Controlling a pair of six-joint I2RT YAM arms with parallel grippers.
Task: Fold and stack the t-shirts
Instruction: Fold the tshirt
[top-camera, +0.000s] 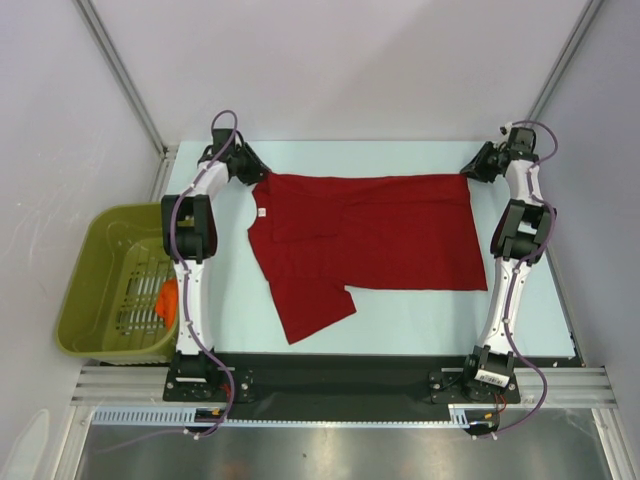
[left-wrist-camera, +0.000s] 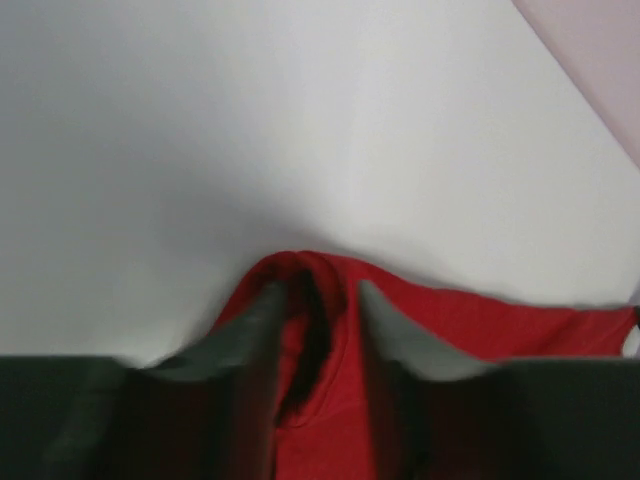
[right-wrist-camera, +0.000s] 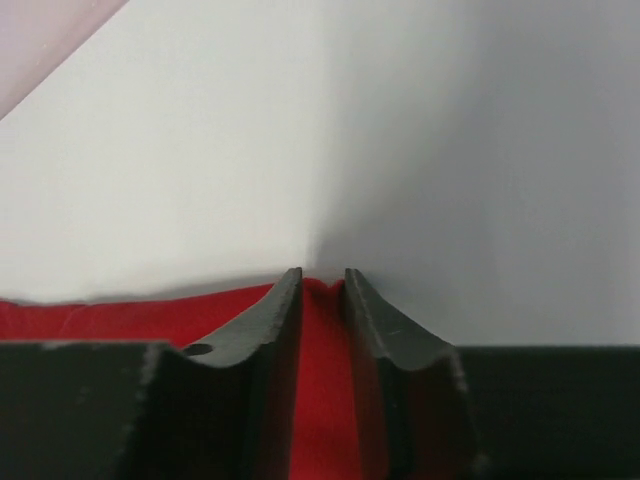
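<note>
Red cloth sits between the opening fingers of both hands. The left hand (left-wrist-camera: 317, 292) is releasing a bunched corner of the t-shirt (top-camera: 370, 240) at 10 o'clock on the worktop (top-camera: 420, 310), and the right hand (right-wrist-camera: 322, 275) is letting go of the far corner at 2 o'clock. The shirt lies spread across the middle, one part trailing toward 7 o'clock. For a clean fold, I judge both hands should finish opening and draw away, leaving the far edge where it lies. A green basket (top-camera: 85, 300) stands at 9 o'clock.
</note>
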